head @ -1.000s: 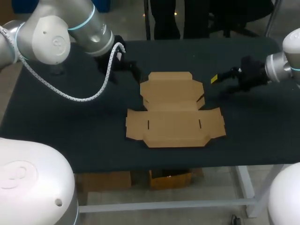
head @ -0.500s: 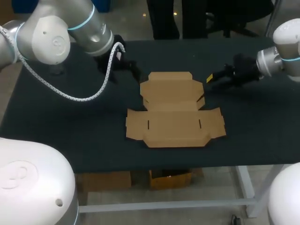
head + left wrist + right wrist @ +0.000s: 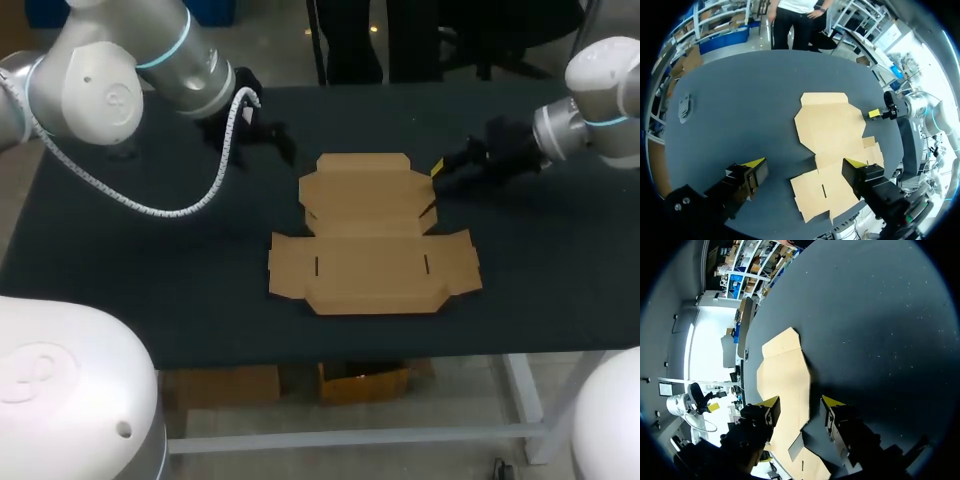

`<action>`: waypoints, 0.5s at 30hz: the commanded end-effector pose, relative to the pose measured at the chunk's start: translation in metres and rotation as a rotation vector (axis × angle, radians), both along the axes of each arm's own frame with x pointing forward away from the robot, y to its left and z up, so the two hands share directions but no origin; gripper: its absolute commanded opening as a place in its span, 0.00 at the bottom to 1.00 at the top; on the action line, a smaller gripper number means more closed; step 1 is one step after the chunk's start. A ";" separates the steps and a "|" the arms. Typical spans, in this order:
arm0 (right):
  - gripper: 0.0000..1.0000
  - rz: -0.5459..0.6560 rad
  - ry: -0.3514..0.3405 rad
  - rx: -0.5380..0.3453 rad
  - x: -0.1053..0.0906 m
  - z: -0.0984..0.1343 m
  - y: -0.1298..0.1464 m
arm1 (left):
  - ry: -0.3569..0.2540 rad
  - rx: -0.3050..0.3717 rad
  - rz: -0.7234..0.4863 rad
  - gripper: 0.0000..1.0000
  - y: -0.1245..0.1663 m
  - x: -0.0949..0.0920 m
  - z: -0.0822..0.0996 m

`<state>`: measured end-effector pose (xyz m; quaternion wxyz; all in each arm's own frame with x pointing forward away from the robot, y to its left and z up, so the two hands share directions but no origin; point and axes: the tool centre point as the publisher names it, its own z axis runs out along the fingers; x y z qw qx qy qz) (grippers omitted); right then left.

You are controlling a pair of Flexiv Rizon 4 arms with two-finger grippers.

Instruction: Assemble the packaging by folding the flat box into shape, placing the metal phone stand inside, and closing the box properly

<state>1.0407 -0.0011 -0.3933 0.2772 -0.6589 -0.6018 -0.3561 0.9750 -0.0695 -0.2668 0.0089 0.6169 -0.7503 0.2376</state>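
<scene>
Dark table surface (image 3: 150,290), one, matte black, carrying all items below.

Left arm (image 3: 130,70), white and grey, enters over the far left corner. A white coiled cable (image 3: 170,205) hangs from it and loops over the left half of the surface.

Right arm (image 3: 600,100), white and grey, enters over the far right edge.

Flat box (image 3: 370,235), brown cardboard, lies unfolded at the middle of the surface with all its panels and flaps down. Its narrower panel points to the far edge and its wider panel, cut with two slots, to the near edge.

Left gripper (image 3: 805,163), black with yellow tips, fingers spread wide and holding nothing. It sits off the box's far left corner, apart from the cardboard.

Right gripper (image 3: 801,401), same pattern, fingers parted and holding nothing. It sits at the far right corner of the box. In its wrist view one finger is over the cardboard and the other over bare surface, with the box's edge between them. Whether either finger touches the cardboard cannot be told.

Small grey item (image 3: 685,106), one, lies near the far left corner of the surface, too small to identify.
</scene>
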 end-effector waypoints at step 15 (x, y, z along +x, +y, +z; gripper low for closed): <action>0.43 -0.041 0.013 0.029 0.003 -0.010 0.018 | -0.024 -0.025 0.011 1.00 0.014 0.000 -0.001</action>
